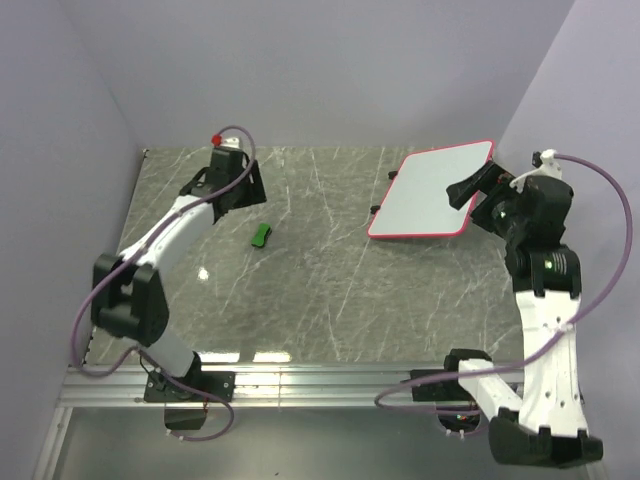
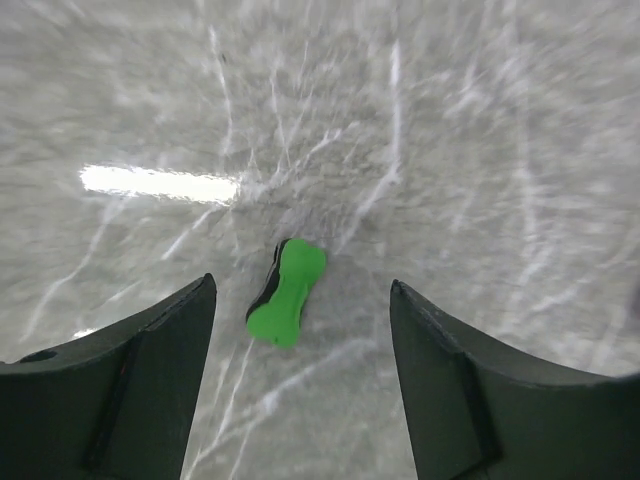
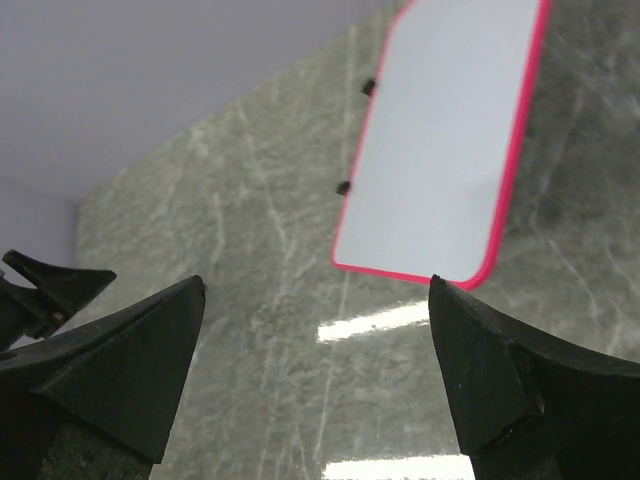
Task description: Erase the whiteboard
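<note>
A: What's the biggest thing in view?

B: The grey marble-patterned table (image 1: 330,290). It fills the floor of the scene, with lilac walls behind it and on both sides.

A: And the whiteboard?

B: The whiteboard (image 1: 432,190) is propped at a slant at the far right of the table, turned at an angle to the table's edges. It has a pink-red rim and two small black clips on its left edge. The white face looks clean from above and from the right wrist.

A: The arms?

B: The left arm (image 1: 150,260) reaches to the far left of the table. The right arm (image 1: 545,300) stands up at the right side, its head by the board's right edge.

A: Jaws?

B: The right gripper (image 3: 316,282) has its fingers spread wide with nothing between them. In its wrist view the board's near corner lies just beyond the fingertips. The gripper does not touch the board. The left gripper (image 2: 301,285) is also spread apart and holds nothing.

A: Anything smaller?

B: A small bone-shaped green block (image 2: 287,293) with a dark side lies on the table. It sits left of centre, well apart from the whiteboard. In the left wrist view it lies between the two fingers, touching neither.
</note>
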{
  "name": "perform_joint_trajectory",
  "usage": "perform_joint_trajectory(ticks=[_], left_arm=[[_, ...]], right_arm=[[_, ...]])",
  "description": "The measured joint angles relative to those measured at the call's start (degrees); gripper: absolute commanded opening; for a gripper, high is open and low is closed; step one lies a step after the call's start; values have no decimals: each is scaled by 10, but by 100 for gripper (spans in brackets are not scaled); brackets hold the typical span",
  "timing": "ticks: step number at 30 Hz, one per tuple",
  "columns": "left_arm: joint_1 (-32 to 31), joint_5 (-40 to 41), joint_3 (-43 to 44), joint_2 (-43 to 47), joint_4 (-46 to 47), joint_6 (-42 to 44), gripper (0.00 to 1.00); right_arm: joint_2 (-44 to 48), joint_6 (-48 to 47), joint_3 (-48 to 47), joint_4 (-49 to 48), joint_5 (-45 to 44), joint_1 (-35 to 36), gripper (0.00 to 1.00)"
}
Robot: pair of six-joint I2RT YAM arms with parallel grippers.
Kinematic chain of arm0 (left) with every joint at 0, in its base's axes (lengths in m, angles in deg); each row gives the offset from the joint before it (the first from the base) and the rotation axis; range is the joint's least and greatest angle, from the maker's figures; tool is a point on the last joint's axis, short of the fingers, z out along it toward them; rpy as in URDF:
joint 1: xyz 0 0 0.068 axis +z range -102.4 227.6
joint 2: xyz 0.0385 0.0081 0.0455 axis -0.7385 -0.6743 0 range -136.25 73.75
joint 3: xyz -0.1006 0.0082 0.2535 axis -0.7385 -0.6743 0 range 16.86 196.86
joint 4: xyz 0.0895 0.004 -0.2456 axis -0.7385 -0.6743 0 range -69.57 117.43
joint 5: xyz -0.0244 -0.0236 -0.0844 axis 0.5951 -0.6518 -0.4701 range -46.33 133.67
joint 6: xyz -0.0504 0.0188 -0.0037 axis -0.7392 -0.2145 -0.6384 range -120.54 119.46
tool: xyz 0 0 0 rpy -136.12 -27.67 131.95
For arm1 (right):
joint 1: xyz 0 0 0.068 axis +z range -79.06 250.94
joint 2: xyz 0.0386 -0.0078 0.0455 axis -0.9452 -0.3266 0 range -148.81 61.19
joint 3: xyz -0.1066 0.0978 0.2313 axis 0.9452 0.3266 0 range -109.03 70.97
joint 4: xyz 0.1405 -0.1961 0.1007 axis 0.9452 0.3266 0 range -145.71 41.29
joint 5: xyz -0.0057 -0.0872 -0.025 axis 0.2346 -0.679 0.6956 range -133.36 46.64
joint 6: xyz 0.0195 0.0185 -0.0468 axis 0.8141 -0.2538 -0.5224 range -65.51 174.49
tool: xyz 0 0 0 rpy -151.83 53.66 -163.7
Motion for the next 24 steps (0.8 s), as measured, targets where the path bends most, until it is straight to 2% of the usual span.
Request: perform_joint_trajectory(ticks=[6,10,20,21,24], left_arm=[[0,7,-1,154,-46,2,73],[0,16,2,214,-83,3,72],[0,36,-7,236,-112,3,74],[0,36,-7,237,-112,3,79],[-2,41,-7,239,-112,5,77]], right_arm=[[81,6,43,-63,59,2,100],[80,13,50,-94,85,3,100],[8,19,57,-117,108,26,100],[7,17,57,-117,108,30,100],[7,11,57,-117,106,40,100]])
